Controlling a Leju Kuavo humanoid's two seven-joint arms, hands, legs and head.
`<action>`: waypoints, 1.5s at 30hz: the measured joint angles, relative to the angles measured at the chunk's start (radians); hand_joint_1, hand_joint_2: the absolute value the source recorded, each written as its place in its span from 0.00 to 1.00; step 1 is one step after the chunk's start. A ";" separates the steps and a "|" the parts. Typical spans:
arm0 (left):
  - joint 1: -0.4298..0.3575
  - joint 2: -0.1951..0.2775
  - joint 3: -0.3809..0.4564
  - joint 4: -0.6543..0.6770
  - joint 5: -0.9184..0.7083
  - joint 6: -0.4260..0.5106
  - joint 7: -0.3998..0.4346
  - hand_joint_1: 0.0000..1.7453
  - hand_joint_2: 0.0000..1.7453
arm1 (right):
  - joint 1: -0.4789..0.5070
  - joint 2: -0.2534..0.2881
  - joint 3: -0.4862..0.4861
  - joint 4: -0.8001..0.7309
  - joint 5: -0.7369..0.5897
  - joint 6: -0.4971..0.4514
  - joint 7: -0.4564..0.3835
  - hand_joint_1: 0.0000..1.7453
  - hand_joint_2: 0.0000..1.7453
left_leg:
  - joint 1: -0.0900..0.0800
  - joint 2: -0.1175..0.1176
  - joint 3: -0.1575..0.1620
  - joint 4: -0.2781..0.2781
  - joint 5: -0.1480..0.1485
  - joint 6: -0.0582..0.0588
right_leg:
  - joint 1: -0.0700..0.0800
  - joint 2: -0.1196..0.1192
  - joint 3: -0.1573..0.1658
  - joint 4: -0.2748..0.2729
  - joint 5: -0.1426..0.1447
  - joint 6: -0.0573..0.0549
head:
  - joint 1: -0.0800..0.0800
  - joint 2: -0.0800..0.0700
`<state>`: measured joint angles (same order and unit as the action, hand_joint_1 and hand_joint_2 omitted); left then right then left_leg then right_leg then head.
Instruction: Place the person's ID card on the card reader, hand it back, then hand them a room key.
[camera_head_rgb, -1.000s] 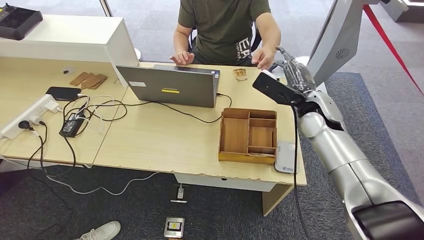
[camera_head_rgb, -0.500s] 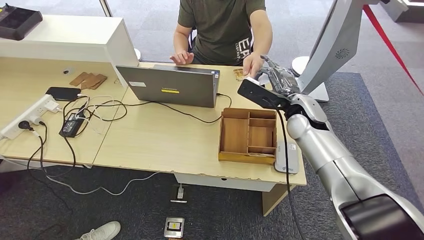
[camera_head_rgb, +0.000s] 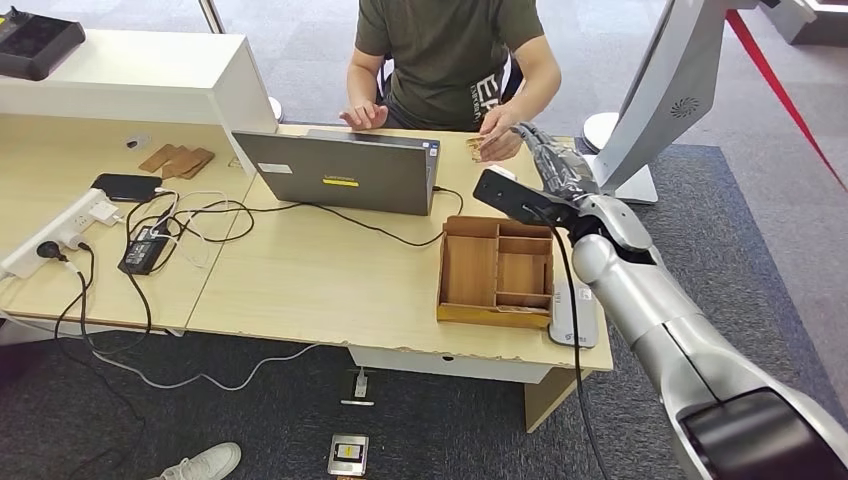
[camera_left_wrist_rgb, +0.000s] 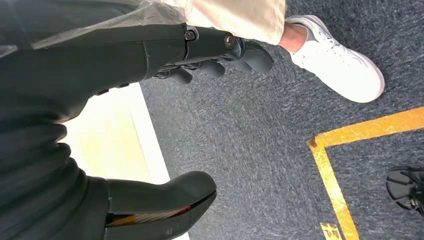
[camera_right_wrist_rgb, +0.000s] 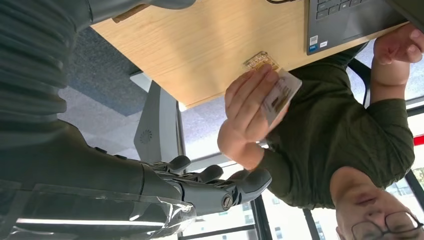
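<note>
**Person holding ID card, right hand reaching**

Right hand is hovering over the surface far edge, fingers apart, grasping nothing. Person's hand is pinching the ID card just beside it. Left hand is hanging over carpet, released.

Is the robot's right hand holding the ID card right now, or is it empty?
Empty. The right hand has its fingers apart with nothing between them; the ID card is pinched in the person's hand above the desk.
</note>
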<state>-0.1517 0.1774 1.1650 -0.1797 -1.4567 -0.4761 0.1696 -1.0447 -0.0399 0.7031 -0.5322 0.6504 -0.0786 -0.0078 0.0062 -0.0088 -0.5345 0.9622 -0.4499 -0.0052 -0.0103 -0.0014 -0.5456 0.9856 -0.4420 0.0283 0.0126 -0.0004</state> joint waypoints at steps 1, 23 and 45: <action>0.000 0.000 0.000 0.000 0.000 0.000 0.000 0.00 1.00 | 0.000 -0.002 0.001 0.000 0.000 -0.007 0.000 0.00 1.00 | 0.000 0.000 0.000 0.000 0.000 0.000 | 0.000 0.000 0.000 0.000 0.000 0.000 | 0.000 0.000; 0.009 0.000 0.022 0.000 0.029 0.000 0.012 0.00 1.00 | 0.457 -0.211 -0.081 -0.726 0.086 -0.007 0.189 0.00 1.00 | 0.000 0.000 0.002 0.000 -0.001 0.000 | 0.000 0.000 0.002 -0.001 -0.001 0.000 | 0.000 0.000; 0.000 0.000 0.027 0.000 -0.017 0.000 0.000 0.00 1.00 | 0.688 -0.127 -0.093 -0.777 0.223 0.025 0.135 0.00 1.00 | 0.000 0.001 0.001 -0.001 -0.001 0.000 | 0.000 0.000 0.002 -0.001 -0.001 0.000 | 0.000 0.000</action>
<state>-0.1519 0.1778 1.1925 -0.1793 -1.4737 -0.4761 0.1697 -0.3562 -0.1673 0.6097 -1.3087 0.8736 -0.0539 0.1273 0.0066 -0.0080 -0.5332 0.9616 -0.4513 -0.0056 -0.0103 -0.0012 -0.5436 0.9849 -0.4430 0.0281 0.0126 -0.0004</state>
